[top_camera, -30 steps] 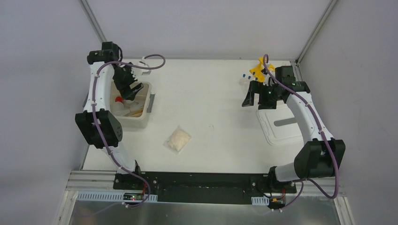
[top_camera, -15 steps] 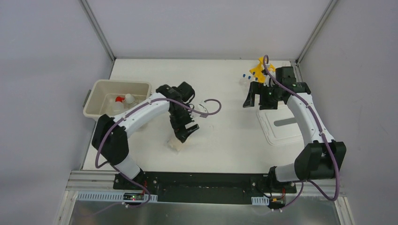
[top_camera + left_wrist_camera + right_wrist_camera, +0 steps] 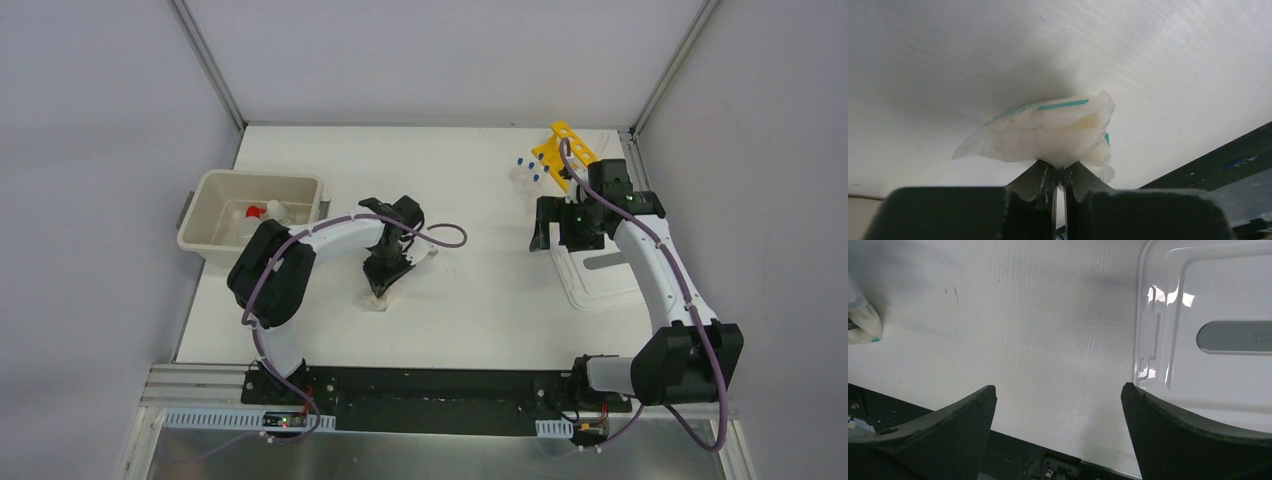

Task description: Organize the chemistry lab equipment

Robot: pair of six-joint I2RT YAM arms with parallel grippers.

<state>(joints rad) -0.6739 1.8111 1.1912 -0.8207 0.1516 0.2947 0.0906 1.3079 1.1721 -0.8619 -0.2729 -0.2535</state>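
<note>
Near the middle of the table lies the beige packet (image 3: 377, 301), and my left gripper (image 3: 384, 283) is shut on its edge. The left wrist view shows the packet (image 3: 1048, 131) bunched up above the closed gripper (image 3: 1060, 172). My right gripper (image 3: 547, 232) hangs open over bare table beside the white lid, nothing between its fingers (image 3: 1058, 387). The yellow tube rack (image 3: 560, 148) lies at the back right with small blue-capped tubes (image 3: 527, 168) beside it. A squeeze bottle with a red nozzle (image 3: 255, 212) lies in the cream bin.
The cream bin (image 3: 205, 188) stands at the left edge. Its white lid (image 3: 612, 278) lies flat at the right, also filling the right of the right wrist view as the lid (image 3: 1218, 295). The black base rail runs along the near edge.
My left arm swung from over the bin to the packet at mid-table and shut on it. My right gripper drew back slightly from the rack, staying open.
</note>
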